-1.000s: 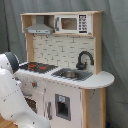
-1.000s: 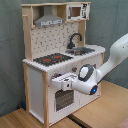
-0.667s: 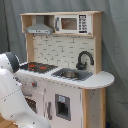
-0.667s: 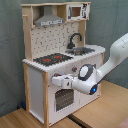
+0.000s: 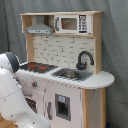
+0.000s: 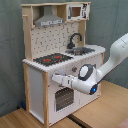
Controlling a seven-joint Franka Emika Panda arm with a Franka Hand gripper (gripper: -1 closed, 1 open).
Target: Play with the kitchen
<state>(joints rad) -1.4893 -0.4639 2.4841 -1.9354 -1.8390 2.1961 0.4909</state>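
The kitchen (image 5: 62,65) stands upright against a grey curtain (image 5: 115,50), its base on a wooden tabletop (image 6: 105,107) in the second exterior view. In both exterior views its black-red stovetop (image 5: 39,66) lies beside the sink (image 5: 70,74) with its black faucet (image 5: 83,59), under the grey hood (image 5: 40,27) and the microwave (image 5: 70,23).

The second exterior view alone shows the arm (image 6: 112,57) reaching in from the second exterior view's right, its hand (image 6: 54,78) at the front panel just above the oven door (image 6: 62,97); it seems to touch the panel, but I cannot tell whether its fingers are spread or closed.

In the first exterior view the arm's white body (image 5: 12,95) fills the near left corner and hides the hand; only here do the cupboard door (image 5: 62,106) and the rounded counter end (image 5: 102,78) show plainly.
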